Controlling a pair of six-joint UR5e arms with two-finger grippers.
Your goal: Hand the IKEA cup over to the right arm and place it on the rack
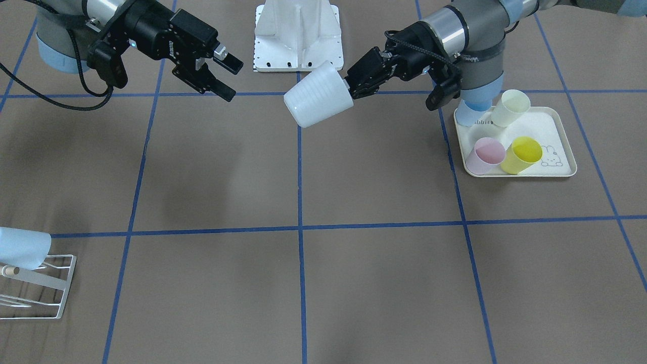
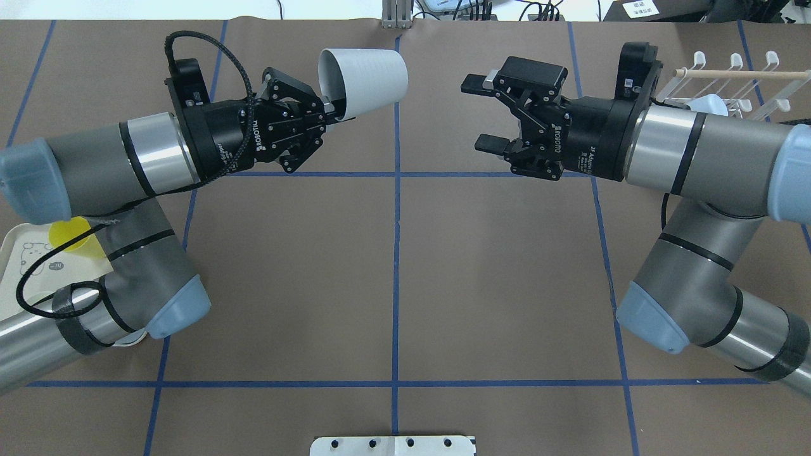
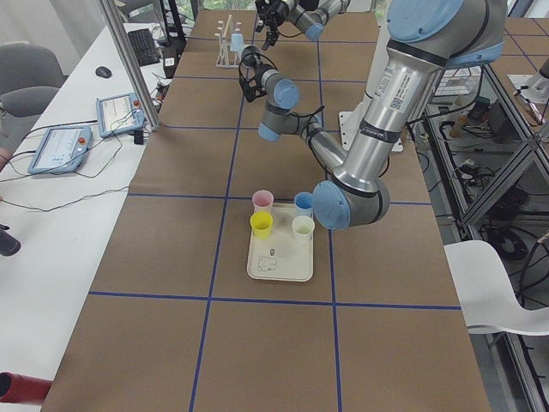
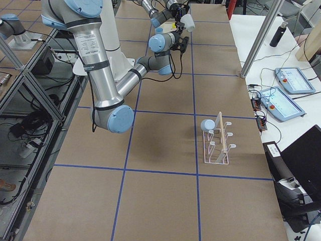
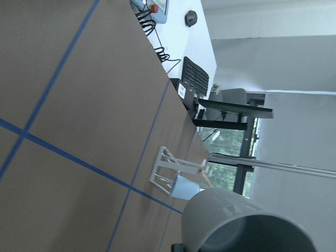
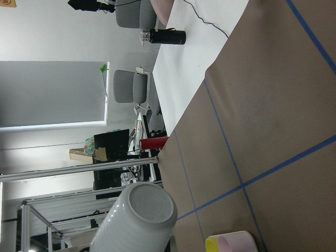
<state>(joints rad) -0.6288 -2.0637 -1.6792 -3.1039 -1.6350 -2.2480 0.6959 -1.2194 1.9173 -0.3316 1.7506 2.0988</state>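
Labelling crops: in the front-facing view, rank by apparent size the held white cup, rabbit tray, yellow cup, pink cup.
rabbit tray
white cup, raised nearer the camera
yellow cup and pink cup look alike

1. Robotics lab: left arm (image 2: 95, 155) and right arm (image 2: 703, 155) over a counter (image 1: 384, 283) gridded with blue tape (image 1: 300, 202).
2. Control tablets (image 4: 292, 80) on a side desk (image 4: 301, 55); office chairs (image 6: 134, 86) nearby.
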